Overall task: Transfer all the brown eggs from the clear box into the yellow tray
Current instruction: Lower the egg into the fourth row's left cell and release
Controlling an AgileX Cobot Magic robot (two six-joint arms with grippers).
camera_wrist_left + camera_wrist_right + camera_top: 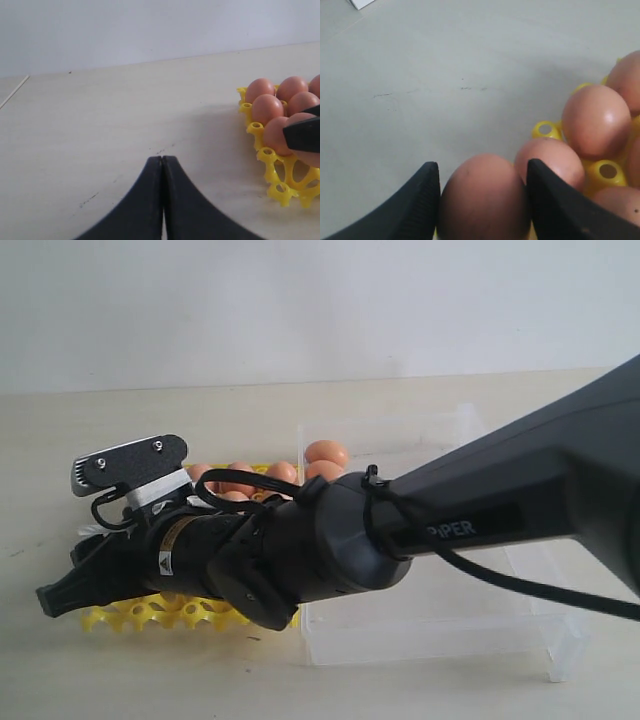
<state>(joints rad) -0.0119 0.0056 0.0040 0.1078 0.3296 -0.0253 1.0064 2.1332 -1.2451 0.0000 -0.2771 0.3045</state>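
Observation:
My right gripper [482, 167] is shut on a brown egg [482, 200], one finger against each side of its shell, at the near corner of the yellow tray [545, 130]. In the exterior view the right arm reaches across to the left over the yellow tray [150, 615], with its gripper [60, 595] low at the tray's left end. Several brown eggs [240, 475] sit in the tray's far cups. Two more eggs [327, 452] show in the clear box [440, 640]. My left gripper [163, 159] is shut and empty over bare table, left of the yellow tray [280, 187].
The right arm's thick forearm and cable [480, 530] pass over the clear box and hide much of the tray. Pale tabletop [125, 110] stretches left of the tray. A white wall stands behind the table.

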